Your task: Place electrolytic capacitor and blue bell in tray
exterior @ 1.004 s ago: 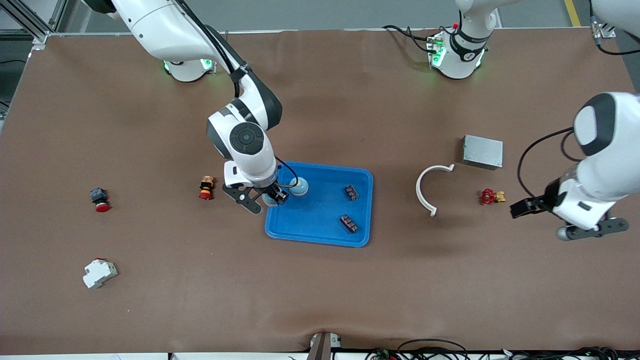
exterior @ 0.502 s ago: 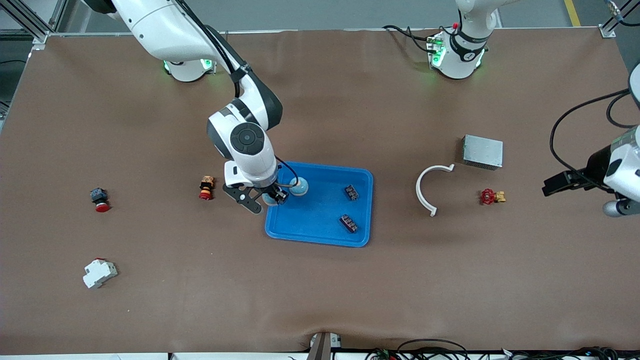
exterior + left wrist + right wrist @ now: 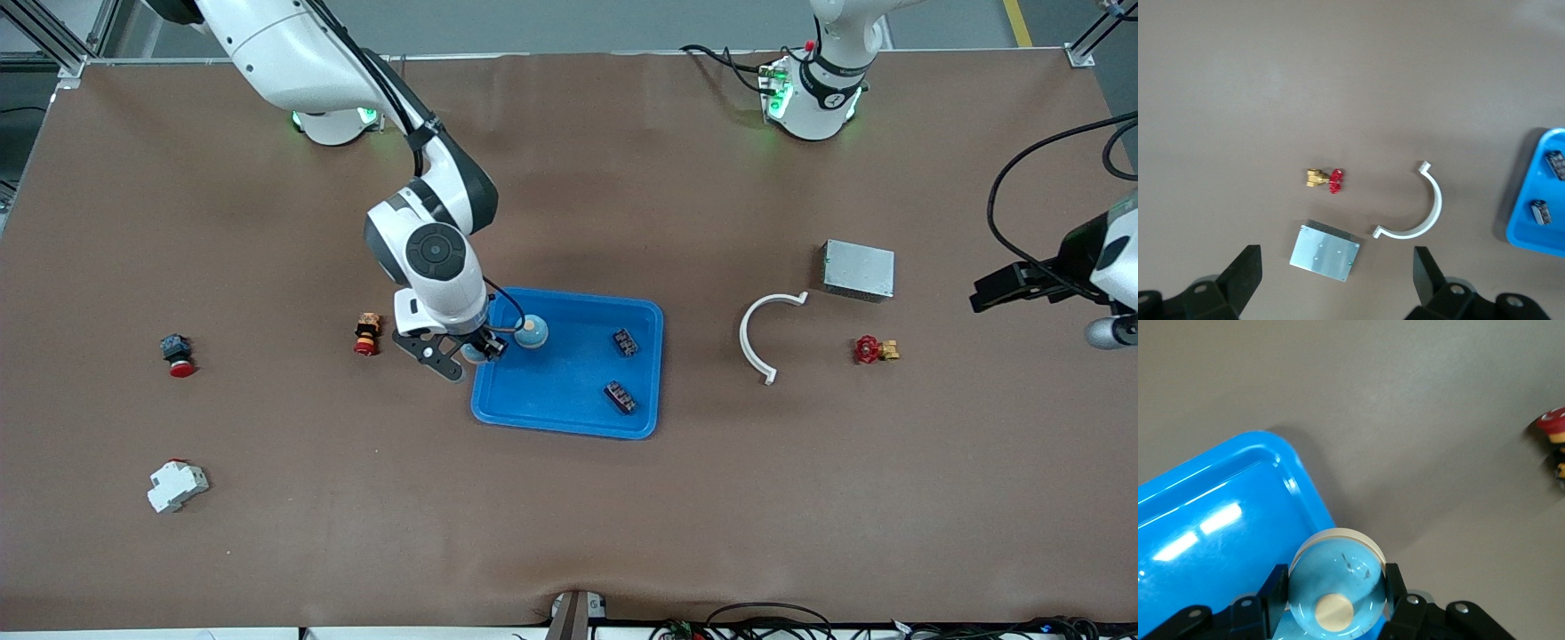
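A brown worktop (image 3: 569, 516) carries a large, shallow, bright-blue plastic tray (image 3: 569, 400) with rounded corners. The right pincer (image 3: 476, 351) hangs over the tray's edge toward the right arm's end, pinching a round, pale-blue bell (image 3: 1333, 587) with a cream knob. A second pale-blue bell (image 3: 532, 332) sits inside the tray, with two small dark components (image 3: 625, 341). The left pincer (image 3: 1338, 280) waits with fingers spread above a grey metal box (image 3: 1324, 251), a white plastic arc (image 3: 1421, 213) and a red-handled brass valve (image 3: 1325, 179).

Robotics lab, brown-covered table (image 3: 569, 533), aluminium frame (image 3: 53, 40), loose cables (image 3: 765, 613), scattered electrical parts
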Controlling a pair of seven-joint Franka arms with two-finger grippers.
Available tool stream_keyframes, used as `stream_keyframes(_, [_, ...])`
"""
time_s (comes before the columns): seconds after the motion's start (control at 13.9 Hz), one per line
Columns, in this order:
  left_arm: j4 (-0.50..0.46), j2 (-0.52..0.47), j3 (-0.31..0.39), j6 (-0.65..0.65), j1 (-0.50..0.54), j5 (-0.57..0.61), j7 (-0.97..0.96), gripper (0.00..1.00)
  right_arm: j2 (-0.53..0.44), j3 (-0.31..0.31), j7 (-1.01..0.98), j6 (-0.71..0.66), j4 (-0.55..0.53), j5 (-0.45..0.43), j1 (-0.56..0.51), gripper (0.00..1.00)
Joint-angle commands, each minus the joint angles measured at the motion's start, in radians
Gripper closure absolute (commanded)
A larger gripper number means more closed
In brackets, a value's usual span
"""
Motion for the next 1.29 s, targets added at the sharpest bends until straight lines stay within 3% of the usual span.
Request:
stream_keyframes(0.0, [0.043, 0.005, -0.013, -0.022, -0.001, -0.011, -0.002, 0.0, -0.046, 0.013, -0.033, 0.014, -0.066, -0.019, -0.033, 1.0])
stream_keyframes(0.5, [0.072, 0.012, 0.021, -0.016, 0.015, -0.001, 0.023, 0.0, -0.045, 0.013, -0.021, 0.051, -0.077, -0.025, -0.035, 1.0])
stream_keyframes(0.79, [0.067, 0.005, 0.029, -0.031, -0.017, 0.009, 0.023, 0.0, -0.02, 0.013, 0.033, 0.056, -0.016, -0.023, -0.018, 1.0])
stream_keyframes(0.93, [0.067, 0.002, 0.103, -0.037, -0.112, 0.021, 0.021, 0.0, 0.022, 0.013, 0.089, 0.054, 0.043, -0.023, 0.005, 1.0])
stream_keyframes(1.15, [0.069, 0.0, 0.327, -0.042, -0.325, 0.016, 0.024, 0.0, 0.084, 0.013, 0.133, 0.054, 0.109, -0.025, 0.028, 1.0])
stream_keyframes(1.22, [0.069, 0.0, 0.367, -0.042, -0.353, 0.01, 0.025, 0.0, 0.093, 0.013, 0.134, 0.056, 0.112, -0.023, 0.028, 1.0])
